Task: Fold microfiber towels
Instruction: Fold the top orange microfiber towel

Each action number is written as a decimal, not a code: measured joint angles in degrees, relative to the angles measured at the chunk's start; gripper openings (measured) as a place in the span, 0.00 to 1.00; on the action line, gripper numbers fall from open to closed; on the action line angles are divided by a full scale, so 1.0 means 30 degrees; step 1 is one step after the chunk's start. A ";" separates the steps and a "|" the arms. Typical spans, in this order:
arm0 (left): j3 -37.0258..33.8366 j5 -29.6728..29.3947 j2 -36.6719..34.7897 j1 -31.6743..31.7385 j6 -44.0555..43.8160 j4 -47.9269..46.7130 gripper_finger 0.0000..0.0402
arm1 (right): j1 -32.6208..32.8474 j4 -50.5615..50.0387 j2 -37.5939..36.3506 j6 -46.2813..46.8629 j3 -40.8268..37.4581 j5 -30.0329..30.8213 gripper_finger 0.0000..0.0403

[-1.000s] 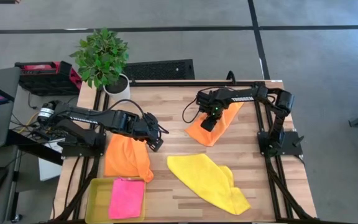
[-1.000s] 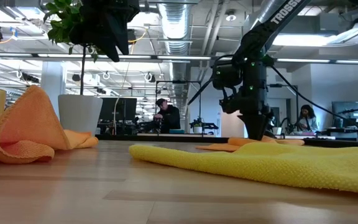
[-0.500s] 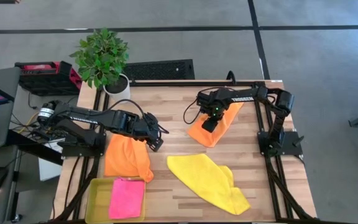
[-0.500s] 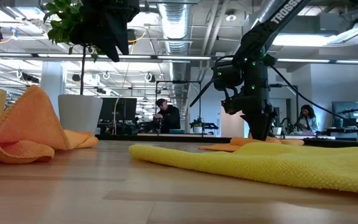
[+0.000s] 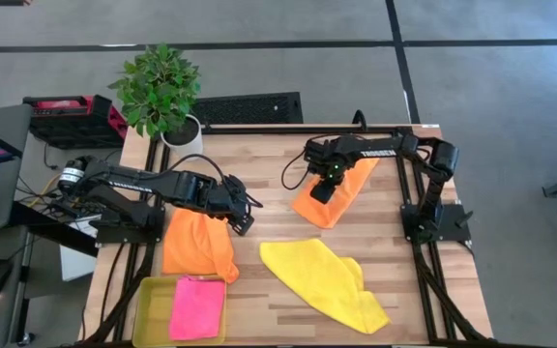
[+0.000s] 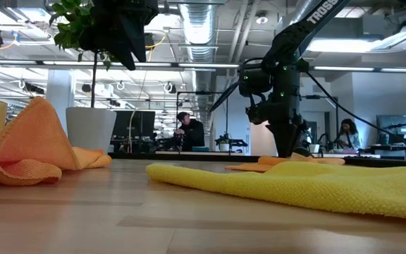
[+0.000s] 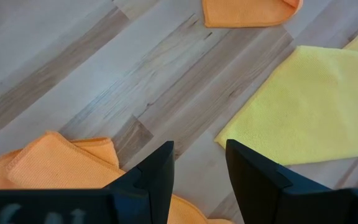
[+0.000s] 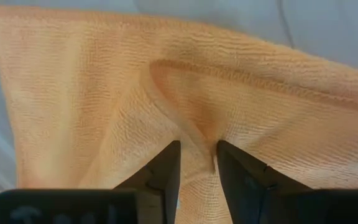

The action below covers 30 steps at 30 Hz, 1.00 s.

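Note:
My right gripper (image 5: 322, 191) is part open over the far-right orange towel (image 5: 344, 188), which lies on the table; it also shows in the right wrist view (image 8: 73, 93). My left gripper (image 7: 197, 168) is open and empty, above bare wood just beside the right edge of the crumpled left orange towel (image 5: 196, 244). The yellow towel (image 5: 322, 280) lies spread at the near middle. The pink towel (image 5: 197, 307) lies folded in the yellow-green tray (image 5: 151, 300) at the near left. My right gripper has a loose fold of the orange towel (image 8: 194, 134) between its two open fingers, in the towel's left part. The fingers come from above, pointing down. The cloth lies on the table, not drawn up by the fingers.
A potted plant (image 5: 162, 92) stands at the far left corner. Bare wood (image 5: 269, 208) lies between the two orange towels. In the low view, people sit in the room beyond the table (image 6: 189, 130).
My right gripper has risen a little and shifted slightly toward the table's left, still part open over the orange towel. The towel's outline on the table has stayed much the same.

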 joint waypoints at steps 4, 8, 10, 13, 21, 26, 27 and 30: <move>0.0000 0.0000 0.0000 0.0000 0.0000 -0.0002 0.34 | 0.0003 -0.0441 0.0000 -0.0002 0.0000 -0.0007 0.32; 0.0000 0.0000 0.0000 0.0000 0.0000 -0.0002 0.34 | 0.0089 -0.1166 0.0000 0.0000 0.0000 0.0000 0.32; 0.0000 0.0000 0.0000 0.0000 0.0007 -0.0002 0.34 | 0.0201 -0.1284 0.0000 0.0000 0.0000 -0.0028 0.32; 0.0000 -0.0002 0.0000 0.0000 0.0176 -0.0006 0.34 | 0.0382 -0.1250 -0.0278 0.0034 0.0013 -0.0058 0.32; 0.0000 -0.0007 0.0000 0.0007 0.0211 -0.0005 0.34 | 0.1018 -0.0472 -0.0157 -0.0029 0.0393 0.0022 0.32; 0.0000 -0.0003 0.0000 0.0004 0.0204 -0.0002 0.34 | 0.0962 -0.0241 -0.0124 -0.0030 0.0393 0.0173 0.32; 0.0000 -0.0007 0.0000 0.0007 0.0204 -0.0002 0.34 | 0.0962 -0.0181 -0.0124 -0.0036 0.0393 0.0306 0.32; 0.0000 -0.0007 0.0000 0.0007 0.0203 -0.0002 0.34 | 0.0962 -0.0049 -0.0124 -0.0040 0.0393 0.1146 0.32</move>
